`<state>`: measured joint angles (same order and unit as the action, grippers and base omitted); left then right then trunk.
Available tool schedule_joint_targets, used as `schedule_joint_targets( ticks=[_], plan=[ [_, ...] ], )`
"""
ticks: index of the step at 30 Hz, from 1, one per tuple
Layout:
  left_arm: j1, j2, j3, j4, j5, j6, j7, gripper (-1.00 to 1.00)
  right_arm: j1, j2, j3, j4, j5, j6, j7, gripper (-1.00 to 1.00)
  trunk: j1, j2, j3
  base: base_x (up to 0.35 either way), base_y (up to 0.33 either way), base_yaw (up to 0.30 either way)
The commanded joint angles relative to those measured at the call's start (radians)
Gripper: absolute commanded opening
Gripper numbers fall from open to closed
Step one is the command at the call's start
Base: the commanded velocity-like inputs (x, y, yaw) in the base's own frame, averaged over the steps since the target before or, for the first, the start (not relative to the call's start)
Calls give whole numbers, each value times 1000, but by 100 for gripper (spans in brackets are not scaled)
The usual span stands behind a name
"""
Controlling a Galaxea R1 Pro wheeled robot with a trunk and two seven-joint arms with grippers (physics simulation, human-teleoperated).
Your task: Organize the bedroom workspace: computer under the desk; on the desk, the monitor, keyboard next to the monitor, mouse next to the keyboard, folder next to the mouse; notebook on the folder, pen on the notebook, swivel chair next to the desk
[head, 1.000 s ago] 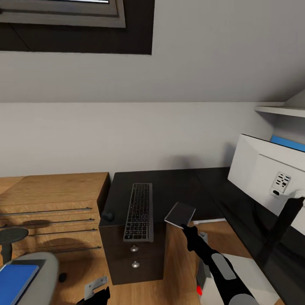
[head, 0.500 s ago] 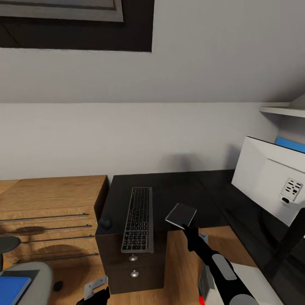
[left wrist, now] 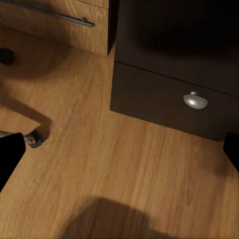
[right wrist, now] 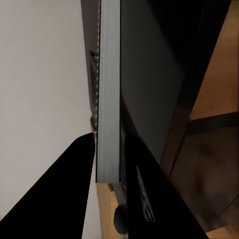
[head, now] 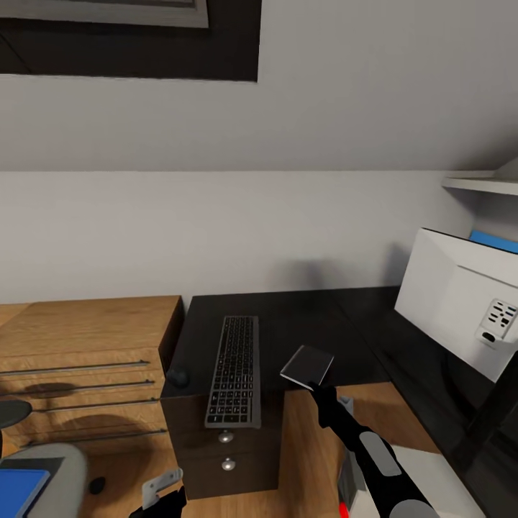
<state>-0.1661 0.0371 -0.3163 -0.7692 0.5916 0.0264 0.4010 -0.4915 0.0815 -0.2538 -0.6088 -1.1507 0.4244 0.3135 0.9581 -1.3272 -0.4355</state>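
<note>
Right gripper [head: 317, 389] clamped on thin, glossy dark grey notebook [head: 307, 366], centre frame, above glossy black desk [head: 302, 324] edge. Slim rectangular keyboard [head: 234, 370] just left. Left gripper [head: 164, 496] bottom left; state unclear.

Right fingers [head: 315, 387] pinch notebook [head: 306, 365] over desk [head: 302, 324].

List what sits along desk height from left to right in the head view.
wooden dresser → mouse → keyboard → notebook held in the right gripper → monitor
</note>
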Motion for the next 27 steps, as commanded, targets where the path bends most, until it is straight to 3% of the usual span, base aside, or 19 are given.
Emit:
schedule_joint_targets(
  ticks=[1,27],
  plan=[
    [-1,2,-6,-2,5,3,9,100,-1,1,-7,0,-6,10,1,-100,4,-8,-4,0,0,0],
    [-1,1,-9,-2,-1,3,7,100,-1,-3,-13,5,-13,19,8,-100,104,-190,-86,0,0,0]
  ],
)
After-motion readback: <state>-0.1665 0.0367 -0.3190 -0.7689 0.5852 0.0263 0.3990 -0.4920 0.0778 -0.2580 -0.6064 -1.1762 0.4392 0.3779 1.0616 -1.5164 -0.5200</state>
